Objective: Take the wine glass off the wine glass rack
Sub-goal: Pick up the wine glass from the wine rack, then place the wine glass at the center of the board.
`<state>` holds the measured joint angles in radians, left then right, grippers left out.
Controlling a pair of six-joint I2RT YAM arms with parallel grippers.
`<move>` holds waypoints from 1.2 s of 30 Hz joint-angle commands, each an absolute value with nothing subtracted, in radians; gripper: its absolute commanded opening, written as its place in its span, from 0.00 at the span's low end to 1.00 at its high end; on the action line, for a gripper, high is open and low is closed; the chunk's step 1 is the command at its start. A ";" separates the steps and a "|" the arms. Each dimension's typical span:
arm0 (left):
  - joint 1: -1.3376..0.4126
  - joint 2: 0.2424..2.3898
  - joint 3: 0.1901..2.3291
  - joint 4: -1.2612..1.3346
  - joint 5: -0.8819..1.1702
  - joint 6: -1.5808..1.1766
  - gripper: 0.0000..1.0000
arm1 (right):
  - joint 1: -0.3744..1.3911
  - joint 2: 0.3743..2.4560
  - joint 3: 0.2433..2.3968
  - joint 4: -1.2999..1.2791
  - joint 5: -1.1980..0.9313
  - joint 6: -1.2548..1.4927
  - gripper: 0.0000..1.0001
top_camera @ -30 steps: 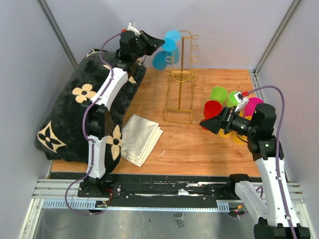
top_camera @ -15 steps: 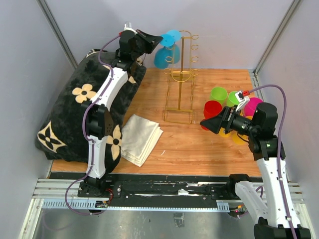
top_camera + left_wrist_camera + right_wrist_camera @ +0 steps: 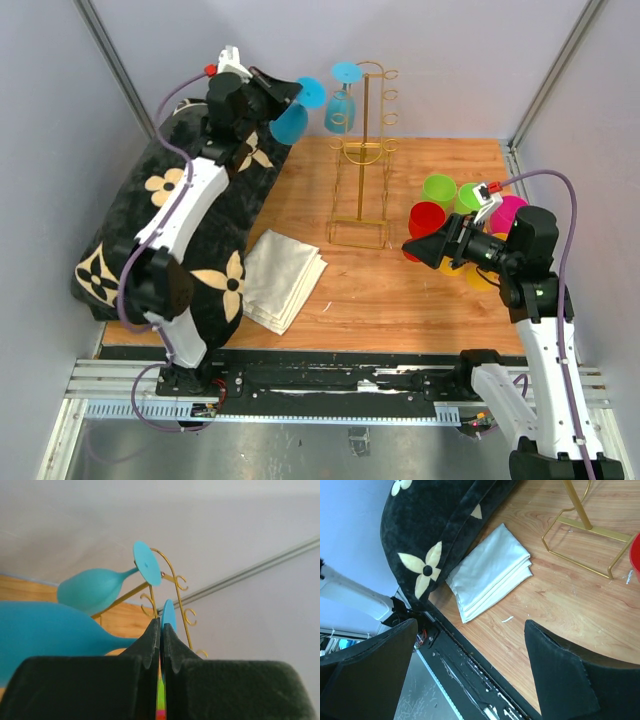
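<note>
Left pincer (image 3: 161, 626) is clamped on the thin foot of a blue wine glass (image 3: 290, 124). The glass is held tilted, left of the wine glass rack (image 3: 364, 150) and apart from it. The foot grip is judged to be what lets the stem clear the wire loop. A second blue glass (image 3: 340, 108) is hung at the rack's top. Right pincer (image 3: 418, 250) is held apart, empty, right of the rack beside coloured cups (image 3: 438, 203). Nothing is seen inside them.

Cushion (image 3: 150, 220) left of rack (image 3: 366, 150) (cups (image 3: 438, 189) right).
</note>
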<state>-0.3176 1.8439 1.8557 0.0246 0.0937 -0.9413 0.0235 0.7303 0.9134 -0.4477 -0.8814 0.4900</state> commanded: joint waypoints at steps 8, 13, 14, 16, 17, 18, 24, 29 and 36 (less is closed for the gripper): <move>-0.322 1.192 1.122 0.163 0.205 -0.726 0.00 | 0.021 0.691 0.889 -0.395 -0.837 0.567 0.89; -0.323 1.001 0.960 0.114 0.388 -0.730 0.00 | 0.021 0.708 0.828 -0.209 -0.937 0.730 0.87; -0.327 0.975 0.941 0.114 0.434 -0.739 0.01 | 0.023 0.718 0.820 -0.178 -0.956 0.758 0.86; -0.349 0.933 0.910 0.100 0.479 -0.753 0.00 | 0.026 0.746 0.823 -0.148 -0.987 0.790 0.86; -0.373 0.911 0.890 0.098 0.485 -0.753 0.01 | 0.031 0.757 0.831 -0.147 -0.990 0.792 0.86; -0.401 0.891 0.868 0.100 0.480 -0.757 0.01 | 0.036 0.765 0.835 -0.146 -0.990 0.793 0.86; -0.521 0.833 0.753 0.122 0.434 -0.794 0.01 | 0.108 0.768 0.839 -0.129 -0.952 0.796 0.85; -0.584 0.825 0.732 0.161 0.411 -0.816 0.01 | 0.213 0.760 0.817 -0.060 -0.935 0.818 0.82; -0.692 0.861 0.705 0.294 0.372 -0.857 0.01 | 0.375 0.824 0.871 0.003 -0.930 0.792 0.71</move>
